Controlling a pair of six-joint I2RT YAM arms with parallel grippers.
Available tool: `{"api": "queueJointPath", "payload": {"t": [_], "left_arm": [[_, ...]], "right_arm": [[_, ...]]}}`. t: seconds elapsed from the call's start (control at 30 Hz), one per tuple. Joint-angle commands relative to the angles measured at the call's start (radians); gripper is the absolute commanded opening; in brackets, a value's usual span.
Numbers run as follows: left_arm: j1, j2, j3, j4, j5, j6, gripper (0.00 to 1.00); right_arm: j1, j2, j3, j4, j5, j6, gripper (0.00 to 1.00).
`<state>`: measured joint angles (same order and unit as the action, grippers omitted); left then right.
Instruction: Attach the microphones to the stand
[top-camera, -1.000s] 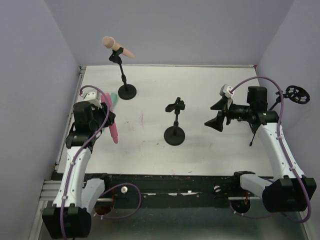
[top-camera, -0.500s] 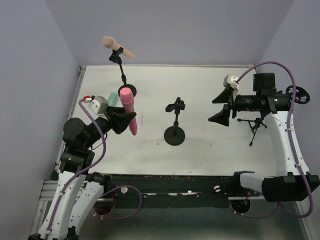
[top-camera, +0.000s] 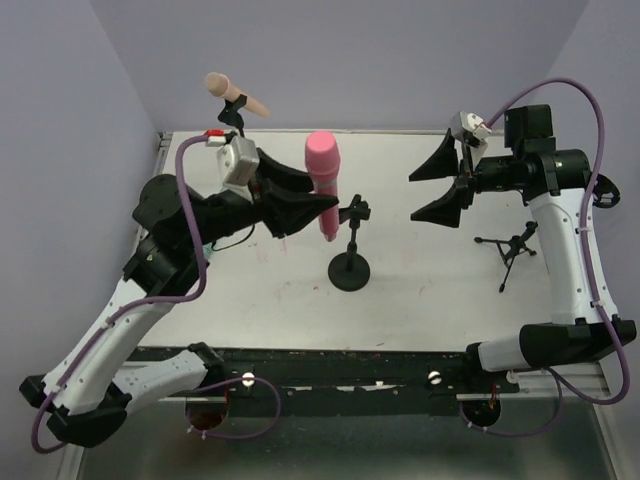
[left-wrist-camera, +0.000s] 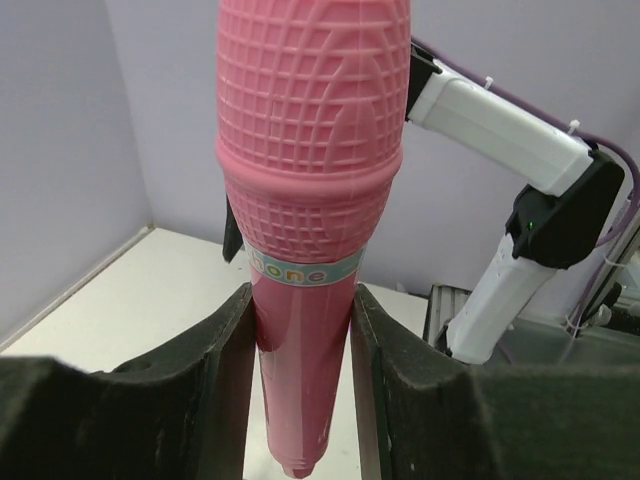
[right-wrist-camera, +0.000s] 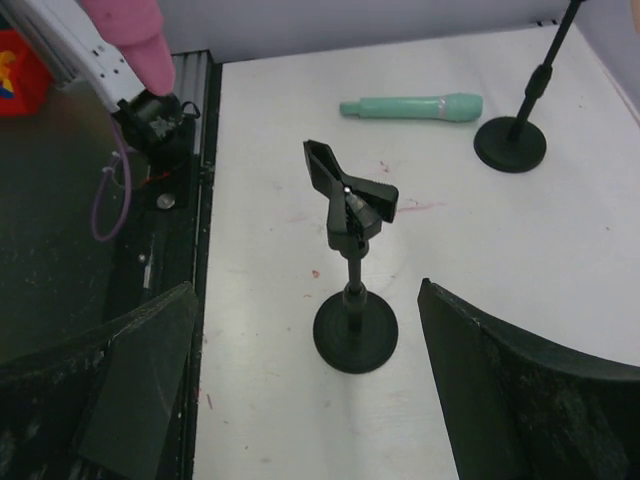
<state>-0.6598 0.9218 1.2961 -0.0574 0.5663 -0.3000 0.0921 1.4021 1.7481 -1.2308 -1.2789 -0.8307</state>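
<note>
Left tool (left-wrist-camera: 300, 320) grips pink microphone (left-wrist-camera: 310, 180), head cropped above.

Pink microphone (top-camera: 322, 170) hung upright (head up) beside the empty stand (top-camera: 350, 250); peach microphone (top-camera: 235, 95) sat clipped; mint microphone (right-wrist-camera: 412, 107) lay flat.

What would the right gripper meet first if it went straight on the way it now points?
Probably the clip on the empty stand, which sits centred ahead of the open right gripper in its wrist view; how far off is unclear.
</note>
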Motion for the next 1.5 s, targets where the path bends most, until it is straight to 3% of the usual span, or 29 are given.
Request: {"api": "queueJointPath", "payload": {"t": [0.0, 0.23, 0.43, 0.5, 0.77, 1.0, 1.2, 1.27, 1.33, 1.4, 1.47], "left_arm": [[-0.09, 0.181, 0.129, 0.051, -0.123, -0.03, 0.0], [-0.184, 0.396, 0.311, 0.105, -0.16, -0.051, 0.0], [-0.231, 0.477, 0.365, 0.145, -0.178, -0.08, 0.0], [-0.239, 0.489, 0.368, 0.154, -0.184, -0.09, 0.0], [-0.244, 0.525, 0.356, 0.191, -0.2, -0.119, 0.0], [-0.245, 0.54, 0.344, 0.22, -0.212, -0.131, 0.0], [-0.245, 0.563, 0.356, 0.229, -0.207, -0.157, 0.0], [-0.245, 0.568, 0.356, 0.232, -0.206, -0.165, 0.01], [-0.245, 0.566, 0.353, 0.232, -0.206, -0.178, 0.11], [-0.241, 0.559, 0.345, 0.241, -0.209, -0.209, 0.34], [-0.235, 0.555, 0.333, 0.26, -0.191, -0.241, 0.5]], "right_arm": [[0.02, 0.017, 0.082, -0.055, -0.154, 0.065, 1.0], [0.021, -0.038, -0.005, 0.241, -0.191, 0.381, 1.0], [0.024, -0.1, -0.156, 0.529, -0.169, 0.622, 0.99], [0.026, -0.101, -0.165, 0.545, -0.168, 0.627, 0.96], [0.032, -0.104, -0.188, 0.626, -0.211, 0.722, 0.71], [0.038, -0.117, -0.223, 0.685, -0.255, 0.78, 0.72], [0.049, -0.118, -0.243, 0.732, -0.269, 0.828, 0.31], [0.051, -0.123, -0.243, 0.732, -0.272, 0.823, 0.21], [0.051, -0.127, -0.249, 0.729, -0.277, 0.812, 0.18], [0.051, -0.132, -0.256, 0.726, -0.275, 0.802, 0.16], [0.051, -0.137, -0.26, 0.728, -0.267, 0.797, 0.15]]}}
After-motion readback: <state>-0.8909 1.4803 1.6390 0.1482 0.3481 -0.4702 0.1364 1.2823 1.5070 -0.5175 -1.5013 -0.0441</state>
